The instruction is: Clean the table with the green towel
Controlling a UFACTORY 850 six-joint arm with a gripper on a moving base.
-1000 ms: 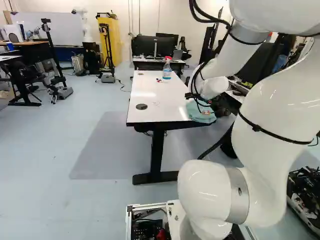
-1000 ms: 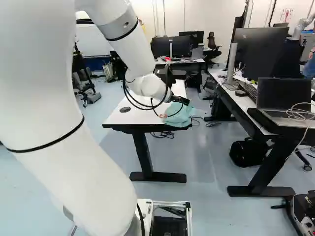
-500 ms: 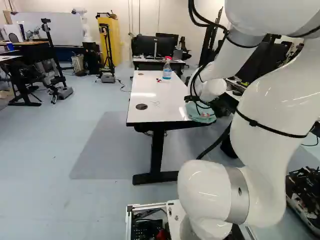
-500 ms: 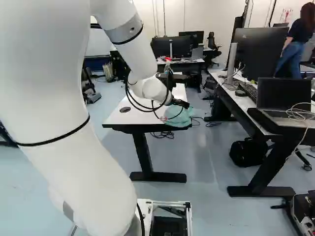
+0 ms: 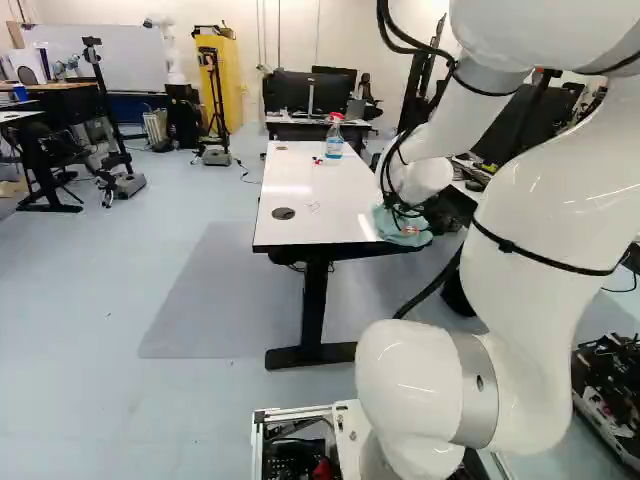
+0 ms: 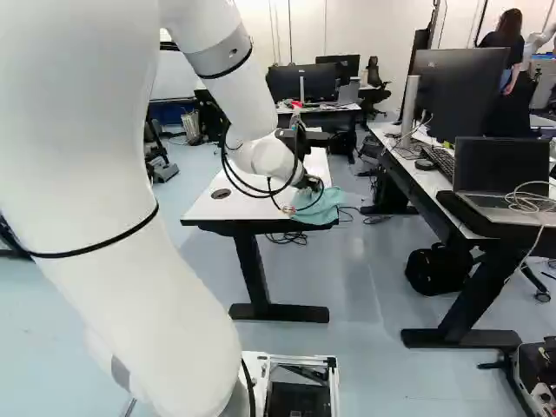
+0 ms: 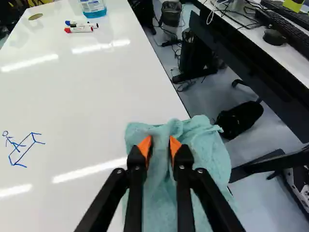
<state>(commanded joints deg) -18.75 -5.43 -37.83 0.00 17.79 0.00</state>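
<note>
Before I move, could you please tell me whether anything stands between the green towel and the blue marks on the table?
Nothing visible does: only bare white tabletop lies between the green towel and the blue marks. The bottle and markers are farther along.

No print can be read (the label (image 7: 91, 7) on the bottle (image 5: 334, 142) included).

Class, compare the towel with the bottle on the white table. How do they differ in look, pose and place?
The towel is pale blue-green cloth; the bottle is clear, with blue liquid and a red top.
The towel lies crumpled, while the bottle stands upright.
The towel spills over an edge of the table; the bottle stands well on its top.
Both rest on the same table.
</note>
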